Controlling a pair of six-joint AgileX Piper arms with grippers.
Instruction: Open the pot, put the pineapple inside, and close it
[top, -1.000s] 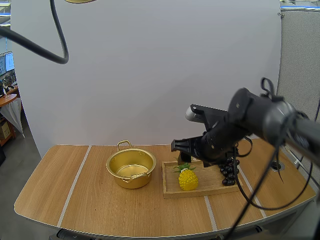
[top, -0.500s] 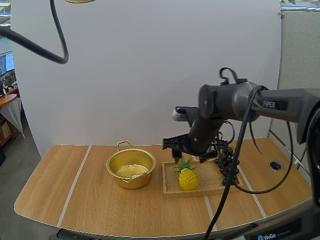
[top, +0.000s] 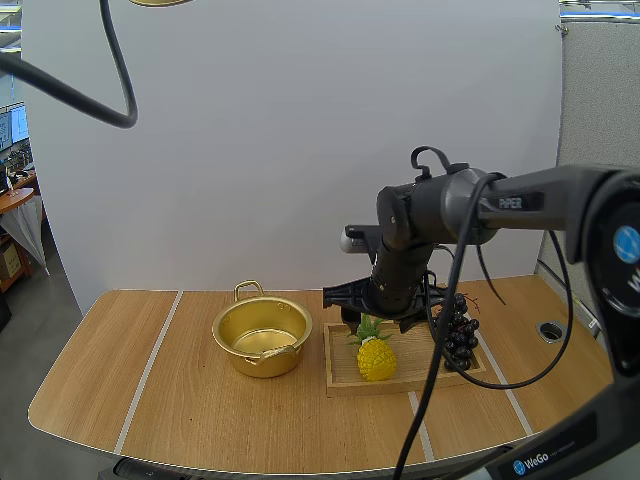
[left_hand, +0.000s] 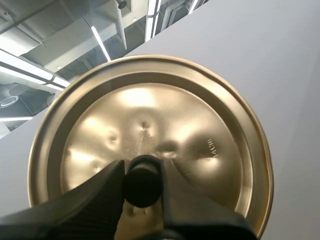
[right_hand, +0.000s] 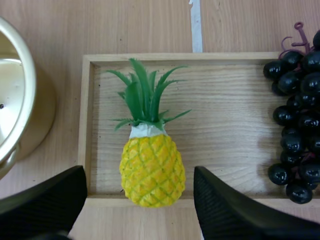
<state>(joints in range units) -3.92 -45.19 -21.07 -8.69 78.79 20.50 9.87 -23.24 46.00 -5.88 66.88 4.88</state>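
Right wrist view: the right claw (right_hand: 139, 172) is spread wide, pineapple (right_hand: 151, 167) framed between its fingers (right_hand: 45, 200) on the wooden tray (right_hand: 225, 125); the knob (left_hand: 143, 187) of the lid (left_hand: 200, 125) is pinched by the left claw (left_hand: 141, 166).

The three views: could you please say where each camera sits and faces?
High view: behind and above the bases, facing forward and down; my right arm reaches over the tray.
Left wrist view: on its arm, facing up; left end effector holds the lid.
Right wrist view: on its arm, facing down; right end effector open above the pineapple.
High and right wrist views share pineapple, tray, grapes, pot.
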